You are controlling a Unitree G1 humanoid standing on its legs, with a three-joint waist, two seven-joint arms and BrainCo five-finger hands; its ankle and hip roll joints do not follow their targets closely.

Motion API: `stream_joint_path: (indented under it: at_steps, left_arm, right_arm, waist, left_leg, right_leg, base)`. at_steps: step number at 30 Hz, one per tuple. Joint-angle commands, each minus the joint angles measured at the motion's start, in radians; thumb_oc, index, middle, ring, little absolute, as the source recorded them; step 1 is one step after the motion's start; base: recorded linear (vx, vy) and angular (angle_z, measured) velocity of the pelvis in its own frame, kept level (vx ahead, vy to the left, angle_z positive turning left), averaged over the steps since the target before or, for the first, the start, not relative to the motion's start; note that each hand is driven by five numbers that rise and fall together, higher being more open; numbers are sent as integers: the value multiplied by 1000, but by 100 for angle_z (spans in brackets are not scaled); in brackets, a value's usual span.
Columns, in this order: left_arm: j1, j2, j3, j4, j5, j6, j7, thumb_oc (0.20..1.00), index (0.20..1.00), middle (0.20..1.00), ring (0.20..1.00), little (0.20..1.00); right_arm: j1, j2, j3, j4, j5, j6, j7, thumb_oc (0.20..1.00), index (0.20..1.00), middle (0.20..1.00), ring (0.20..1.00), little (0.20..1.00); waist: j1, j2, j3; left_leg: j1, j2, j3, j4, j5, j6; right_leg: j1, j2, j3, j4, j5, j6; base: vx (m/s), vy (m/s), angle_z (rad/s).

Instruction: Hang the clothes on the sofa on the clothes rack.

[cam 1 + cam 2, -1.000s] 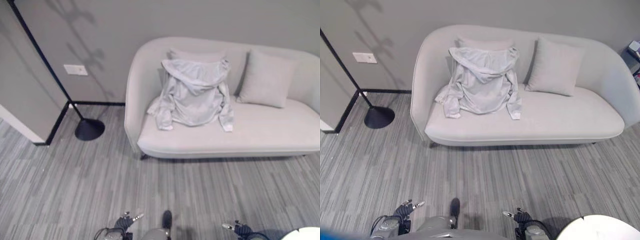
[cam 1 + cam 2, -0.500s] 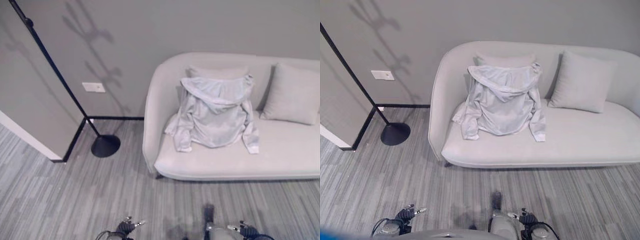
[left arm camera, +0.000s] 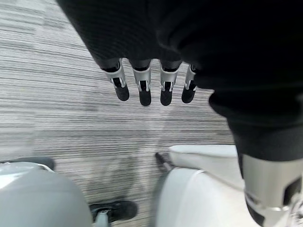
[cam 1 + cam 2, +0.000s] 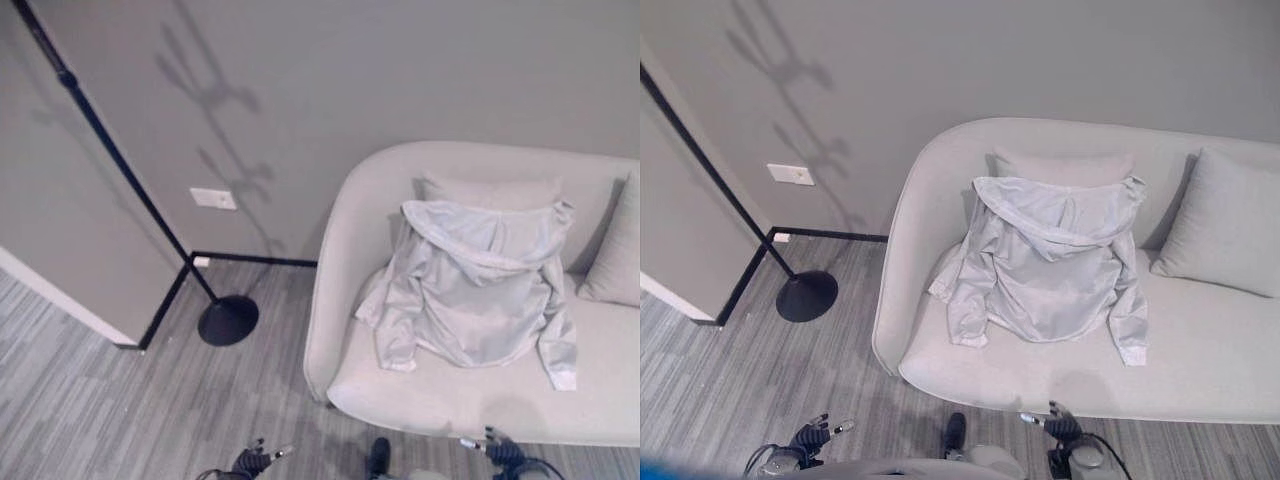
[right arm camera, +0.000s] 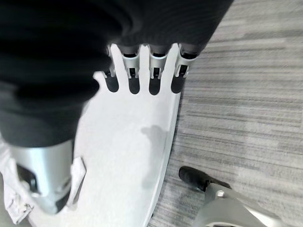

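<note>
My view has swung left — jacket [image 4: 1050,265] on sofa [image 4: 1200,360] now at 3 o'clock, untouched; left hand [image 3: 151,87], right hand [image 5: 142,78] released, empty.

The left hand [image 3: 151,90] hung low at the robot's left side, its fingers [image 3: 144,92] straight in a row and pointing down, holding nothing, the thumb [image 3: 272,189] apart from them. The right hand [image 5: 142,80] hung low at the right side in like manner, fingers [image 5: 155,81] straight and side by side, thumb [image 5: 40,177] set off, nothing in its grasp.
</note>
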Motion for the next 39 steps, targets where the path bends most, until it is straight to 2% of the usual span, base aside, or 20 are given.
stream_joint_path:
  at_steps: [1,3,5,7,9,12,15,17,21,26,27,28,29,30,32,34,36,37,38,39]
  left_arm:
    - [-42,37,-27,-36,-45,-18,5,1000,1000,1000,1000,1000]
    - [-36,35,-25,-47,-55,-21,6,1000,1000,1000,1000,1000]
    - [-39,30,-30,-49,-53,-20,3,1000,1000,1000,1000,1000]
    - [-43,28,-36,-44,-47,-19,5,1000,1000,1000,1000,1000]
    - [-45,25,-44,-43,-45,-21,7,1000,1000,1000,1000,1000]
    - [-41,24,-53,-51,-45,-22,6,1000,1000,1000,1000,1000]
    - [-37,26,-53,-33,-44,-19,3,1000,1000,1000,1000,1000]
    - [-23,25,-42,-21,-36,-17,5,1000,1000,1000,1000,1000]
    - [-18,25,-40,-15,-32,-16,5,1000,1000,1000,1000,1000]
    - [-9,32,-31,-33,-41,-14,7,1000,1000,1000,1000,1000]
    - [-12,37,-28,-34,-45,-11,6,1000,1000,1000,1000,1000]
    - [-20,47,-23,-39,-47,-8,7,1000,1000,1000,1000,1000]
    - [-32,54,-24,-39,-49,-8,10,1000,1000,1000,1000,1000]
    - [-32,54,-24,-38,-49,-8,10,1000,1000,1000,1000,1000]
    - [-42,63,-23,-43,-47,-6,13,1000,1000,1000,1000,1000]
    - [-46,73,-25,-65,-55,-11,12,1000,1000,1000,1000,1000]
    - [-49,73,-25,-64,-58,-18,16,1000,1000,1000,1000,1000]
    - [-49,74,-25,-64,-58,-18,16,1000,1000,1000,1000,1000]
    - [-52,76,-27,-63,-73,-22,22,1000,1000,1000,1000,1000]
    - [-49,80,-24,-62,-71,-23,26,1000,1000,1000,1000,1000]
  right_arm:
    - [-24,-16,-20,17,45,-12,-14,1000,1000,1000,1000,1000]
    - [-26,-20,-20,25,48,-10,-13,1000,1000,1000,1000,1000]
    - [-24,-24,-26,32,52,-9,-15,1000,1000,1000,1000,1000]
    - [-26,-31,-36,37,59,-11,-20,1000,1000,1000,1000,1000]
    - [-24,-34,-37,36,63,-15,-24,1000,1000,1000,1000,1000]
    - [-22,-37,-32,34,59,-16,-28,1000,1000,1000,1000,1000]
    - [-27,-26,-19,29,59,-18,-35,1000,1000,1000,1000,1000]
    - [-17,-16,-9,17,45,-19,-32,1000,1000,1000,1000,1000]
    - [-9,-10,-6,18,39,-18,-32,1000,1000,1000,1000,1000]
    - [-18,9,15,16,19,-9,-23,1000,1000,1000,1000,1000]
    - [-28,13,18,10,16,-10,-22,1000,1000,1000,1000,1000]
    - [-46,20,26,-15,11,-10,-19,1000,1000,1000,1000,1000]
    - [-65,22,34,-29,8,-11,-19,1000,1000,1000,1000,1000]
    - [-66,22,34,-29,8,-10,-19,1000,1000,1000,1000,1000]
    - [-79,29,48,-58,-6,-11,-20,1000,1000,1000,1000,1000]
    - [-72,32,52,-88,-22,-11,-20,1000,1000,1000,1000,1000]
    - [-77,37,48,-84,-23,-8,-16,1000,1000,1000,1000,1000]
    - [-77,38,48,-84,-23,-8,-16,1000,1000,1000,1000,1000]
    - [-73,39,50,-80,-28,-4,-14,1000,1000,1000,1000,1000]
    - [-72,38,49,-76,-31,-3,-12,1000,1000,1000,1000,1000]
  waist:
    - [3,-47,39]
    - [10,-52,44]
    - [16,-53,46]
    - [23,-60,54]
    - [29,-59,59]
    - [48,-39,66]
    - [76,-16,71]
    - [80,-13,56]
    - [76,-16,40]
    - [89,-32,9]
    - [96,-35,7]
    - [98,-27,22]
    - [92,-19,40]
    - [92,-20,39]
    - [94,-17,50]
    - [103,-11,40]
    - [110,-19,28]
    - [110,-20,30]
    - [101,-37,27]
    - [98,-54,25]
  left_leg:
    - [-16,82,-18,-82,391,60]
    - [-40,109,44,-59,395,79]
    - [-72,129,100,-111,365,95]
    - [-113,106,130,-191,291,110]
    - [-161,64,127,-276,264,115]
    - [-225,0,90,-392,314,121]
    - [-290,-48,52,-478,403,114]
    - [-246,-48,47,-536,409,119]
    - [-214,-53,48,-559,410,125]
    - [-154,-72,75,-571,360,161]
    - [-149,-72,86,-571,349,171]
    - [-135,-62,96,-571,338,184]
    - [-128,-50,94,-571,333,189]
    - [-129,-51,95,-571,333,189]
    - [-120,-41,90,-571,326,194]
    - [-113,1,68,-567,309,179]
    - [-113,30,64,-569,301,158]
    - [-110,29,64,-568,299,158]
    - [-107,46,58,-567,295,141]
    - [-109,58,56,-566,299,125]
  right_leg:
    - [56,-123,61,-7,-79,231]
    - [80,-122,65,-7,-102,221]
    - [103,-121,70,-7,-122,219]
    - [118,-129,79,-7,-134,225]
    - [131,-127,87,-7,-147,230]
    - [152,-101,104,-7,-162,229]
    - [184,-57,145,-7,-186,217]
    - [198,-50,158,-7,-196,220]
    - [203,-55,156,-7,-201,222]
    - [228,-92,157,-7,-200,241]
    - [215,-104,151,43,-208,247]
    - [136,-103,144,215,-220,272]
    - [66,-100,144,316,-213,292]
    - [62,-101,145,322,-216,292]
    - [19,-143,100,389,-190,326]
    - [52,-269,61,289,-170,294]
    - [57,-355,80,212,-80,311]
    - [62,-355,79,209,-79,312]
    - [49,-392,138,157,-17,327]
    - [56,-385,201,132,15,355]
  base:
    - [183,-198,-17]
    - [192,-146,-57]
    - [186,-72,-35]
    - [160,-34,-5]
    - [130,-5,-8]
    - [136,11,12]
    - [166,25,-45]
    - [201,66,-48]
    - [172,80,-14]
    - [158,95,-3]
    - [45,79,-30]
    - [4,90,-39]
    - [-22,67,-45]
    - [-61,-5,-50]
    - [33,-100,-44]
    - [127,-323,-24]
    - [64,-309,-16]
    - [68,-368,-14]
    - [53,-390,7]
    - [66,-529,25]
